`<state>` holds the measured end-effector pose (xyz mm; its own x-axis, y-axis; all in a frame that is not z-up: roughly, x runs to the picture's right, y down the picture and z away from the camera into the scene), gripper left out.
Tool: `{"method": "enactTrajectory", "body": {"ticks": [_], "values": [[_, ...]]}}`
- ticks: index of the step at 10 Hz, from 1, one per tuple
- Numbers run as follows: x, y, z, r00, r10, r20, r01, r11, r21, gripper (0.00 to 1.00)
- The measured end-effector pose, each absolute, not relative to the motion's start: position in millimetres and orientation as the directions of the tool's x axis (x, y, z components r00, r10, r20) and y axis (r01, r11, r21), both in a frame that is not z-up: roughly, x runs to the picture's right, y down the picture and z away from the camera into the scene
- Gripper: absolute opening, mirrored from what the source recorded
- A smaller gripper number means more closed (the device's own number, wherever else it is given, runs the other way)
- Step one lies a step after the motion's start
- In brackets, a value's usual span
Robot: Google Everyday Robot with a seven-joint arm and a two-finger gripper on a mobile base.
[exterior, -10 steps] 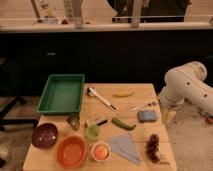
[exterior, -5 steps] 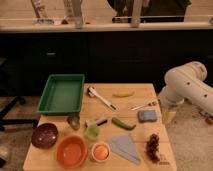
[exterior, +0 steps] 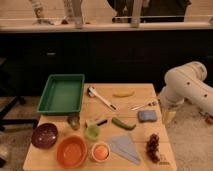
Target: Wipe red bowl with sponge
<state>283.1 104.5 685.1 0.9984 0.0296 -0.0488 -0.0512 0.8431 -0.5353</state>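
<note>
- Sponge lies flat near the table's right edge as the camera sees it, long axis running side to side.
- Gripper hangs just beside it, off that edge, jaws spread and empty.
- Red bowl sits at the front, camera-left, well apart from the sponge.
- Your next move looks like a short reach camera-left onto the sponge. The carry then runs diagonally forward, likely passing over the folded blue cloth.

Wooden worktop on a pale speckled floor. Behind it is a dark cabinet front under a light ledge. Black chair legs at left. Dim, warm light.
</note>
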Motion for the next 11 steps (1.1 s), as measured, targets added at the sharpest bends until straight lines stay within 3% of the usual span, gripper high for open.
{"method": "enactTrajectory", "body": {"ticks": [3, 11], "values": [[286.8, 104.1, 689.9, 0.998, 0.04, -0.046, -0.058, 0.843, -0.535, 0.8], [310.9, 122.6, 754.5, 0.996, 0.08, 0.051, -0.037, 0.823, -0.567, 0.8]]}}
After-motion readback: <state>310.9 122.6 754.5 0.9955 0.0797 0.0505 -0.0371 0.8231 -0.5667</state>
